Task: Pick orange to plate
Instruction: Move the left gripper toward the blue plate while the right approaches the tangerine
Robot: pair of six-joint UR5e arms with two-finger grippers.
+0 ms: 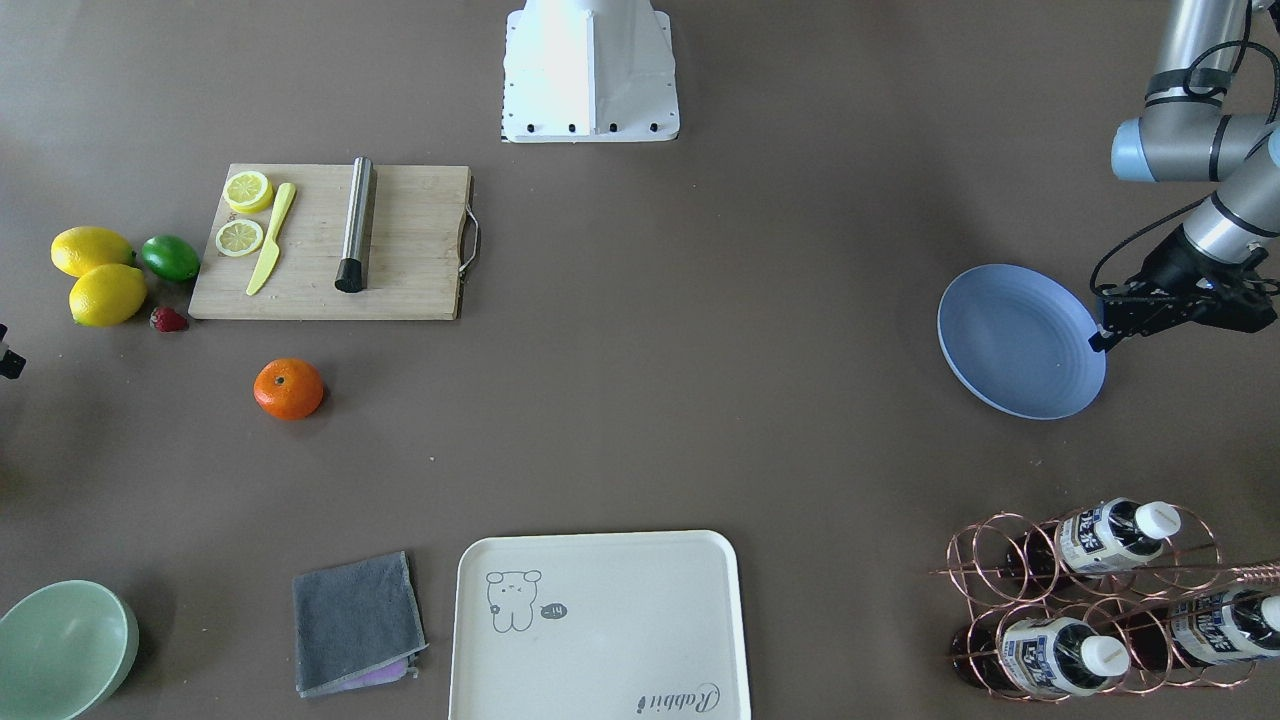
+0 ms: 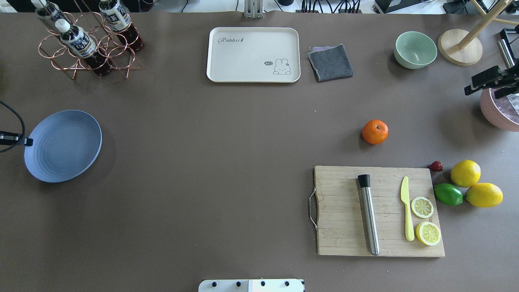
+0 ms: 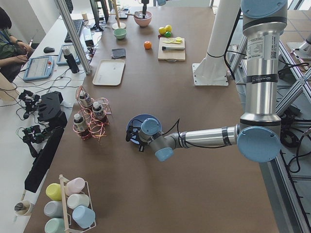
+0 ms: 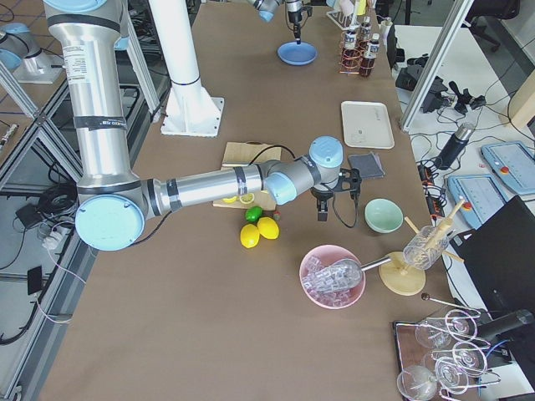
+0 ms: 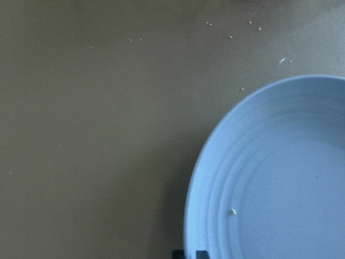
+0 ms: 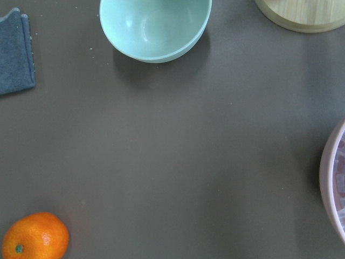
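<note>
**Orange** (image 2: 374, 131): set on the brown desk (image 2: 211, 162), in the robot's right half. It is placed near the far edge of the wooden cutting board (image 2: 344, 211) but apart from it, and is touched by neither pincer.

**Plate** (image 2: 63, 145): pale blue, laid flat at the desk's left end, well apart from the orange. One crumb (image 5: 233, 212) is seen on it.

**Left pincer** (image 1: 1100, 338): positioned at the plate's outer rim. Its fingers are nearly closed.

**Right pincer** (image 2: 481, 93): held above the desk's right end, beside a pink bowl (image 2: 500, 113), with its fingers parted.

**Also listed:**
- lemons (image 2: 465, 173), a lime (image 2: 448, 194) and a strawberry (image 2: 436, 166), grouped right of the board
- a cream tray (image 2: 253, 54), a grey cloth (image 2: 330, 62) and a green bowl (image 2: 415, 49), ranged along the far side
</note>
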